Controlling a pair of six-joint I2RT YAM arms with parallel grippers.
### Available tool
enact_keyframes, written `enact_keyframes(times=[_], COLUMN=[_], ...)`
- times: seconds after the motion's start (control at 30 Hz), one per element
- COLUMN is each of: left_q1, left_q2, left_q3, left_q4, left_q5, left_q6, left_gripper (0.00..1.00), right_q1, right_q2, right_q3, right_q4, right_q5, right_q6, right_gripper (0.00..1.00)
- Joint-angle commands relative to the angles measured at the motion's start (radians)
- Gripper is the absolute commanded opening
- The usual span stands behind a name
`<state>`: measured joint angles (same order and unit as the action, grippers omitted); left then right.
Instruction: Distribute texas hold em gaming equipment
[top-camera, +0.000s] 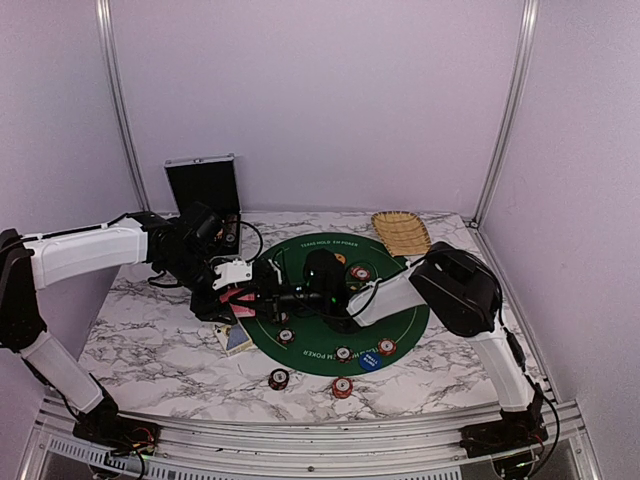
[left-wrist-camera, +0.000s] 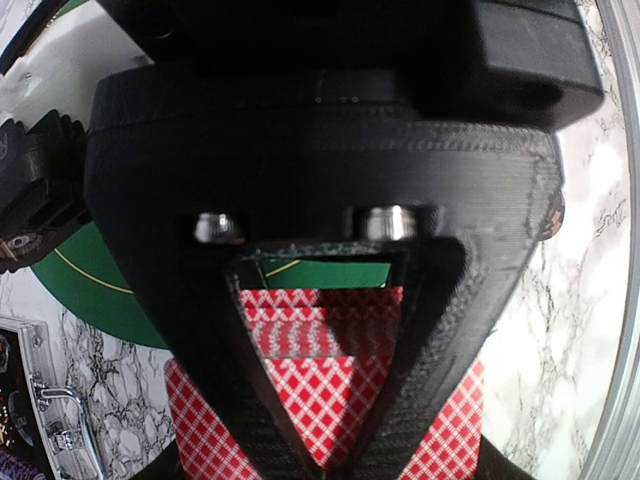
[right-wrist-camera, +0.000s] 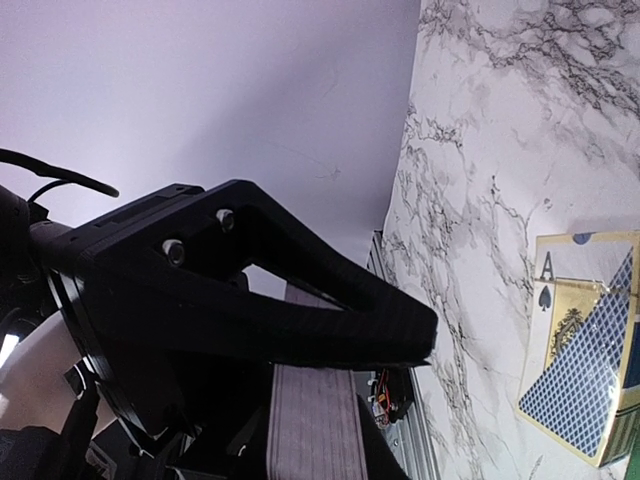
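Two hands are hovering nose to nose above the left edge of the green felt mat (top-camera: 300, 250). The left hand (top-camera: 243, 292) is pinching partly open on the red-backed playing cards (left-wrist-camera: 325, 345), holding them flat above the table (top-camera: 150, 340), probably so one card can be peeled off for dealing. The right hand (top-camera: 300, 297) is pointing at the same stack. Whether it is gripping anything I cannot tell, since its wrist view is showing only one dark finger (right-wrist-camera: 300, 300) over a grey striped slab. Poker chips (top-camera: 343, 353) and a blue button disc (top-camera: 370, 361) are sitting along the mat's near side, seemingly marking seats. A blue-backed card box (right-wrist-camera: 580, 360) is lying just beside the mat.
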<state>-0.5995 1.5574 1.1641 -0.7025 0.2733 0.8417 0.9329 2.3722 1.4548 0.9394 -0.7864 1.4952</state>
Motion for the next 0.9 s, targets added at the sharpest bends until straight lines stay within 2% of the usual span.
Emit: enact_keyframes(times=[0.0,0.17,0.37,0.53,0.87], left_q1=[-0.004,-0.005,-0.005,-0.006,-0.006], left_q2=[-0.018,-0.016,-0.009,-0.001,0.007], left_q3=[0.008,0.010,0.014,0.008,-0.005], left_q4=[0.015,0.016,0.016,0.016,0.020], left_q5=[0.012,0.026,0.026,0.010,-0.007], left_q6=[0.000,-0.010,-0.025,-0.038,-0.062], left_gripper=[0.41,0.38,0.34,0.34,0.33], right_q1=[0.001,0.000,-0.006,-0.005,-0.009], right_q2=[-0.002,-0.012,-0.018,-0.028,-0.066], right_q3=[0.000,-0.004,0.011,0.028,0.023], right_q4=[-0.100,-0.122,-0.117,-0.119,-0.151], right_q5=[-0.005,0.003,0.008,-0.001,0.000], right_q6=[-0.060,-0.077,-0.076,-0.081,-0.109], right_gripper=[0.24,0.44,0.59,0.63,0.65])
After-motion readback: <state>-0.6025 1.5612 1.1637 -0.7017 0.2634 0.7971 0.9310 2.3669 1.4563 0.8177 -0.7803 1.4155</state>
